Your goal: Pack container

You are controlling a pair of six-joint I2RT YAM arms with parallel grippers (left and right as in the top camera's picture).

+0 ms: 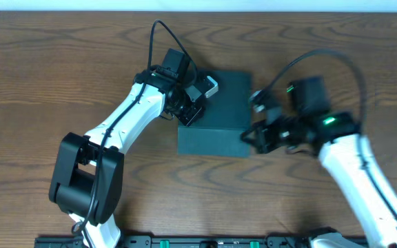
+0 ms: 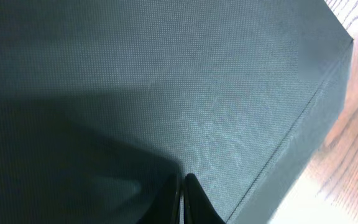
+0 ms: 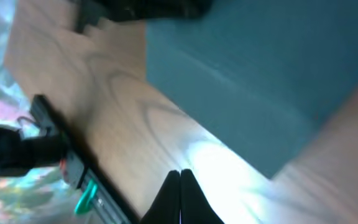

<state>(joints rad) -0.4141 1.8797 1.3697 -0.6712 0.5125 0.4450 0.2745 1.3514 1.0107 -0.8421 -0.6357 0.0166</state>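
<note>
the container (image 1: 227,114) sits a bit right of the middle of the overhead frame, flat on the wooden table (image 1: 47,76). it's a dark green-black box with square corners, and the lid looks to be lying flat on top. from that view i can't make out any gap along the edges.

the left gripper (image 1: 193,111) reaches in from the lower left and hangs over the box's upper left part. in the left wrist view its fingers (image 2: 191,202) are clenched tight together at the bottom centre of the frame with nothing between them. the matte lid (image 2: 166,81) fills nearly the whole shot. the tips look like they're right at the lid surface, but i honestly can't tell if they're touching it or just above it. a strip of wood shows at the right edge of that frame, past the box's corner.

the right gripper (image 1: 249,138) comes in from the lower right and sits just beside the box's right side, near its lower right corner. the right wrist view shows its fingers (image 3: 174,196) pinched shut too, holding nothing, over bare wood, with the box's side wall (image 3: 260,81) in the upper right of the frame. whether that gripper actually touches the box, can't tell.

there's a black rail with green bits (image 1: 205,242) along the bottom edge of the overhead shot.
</note>
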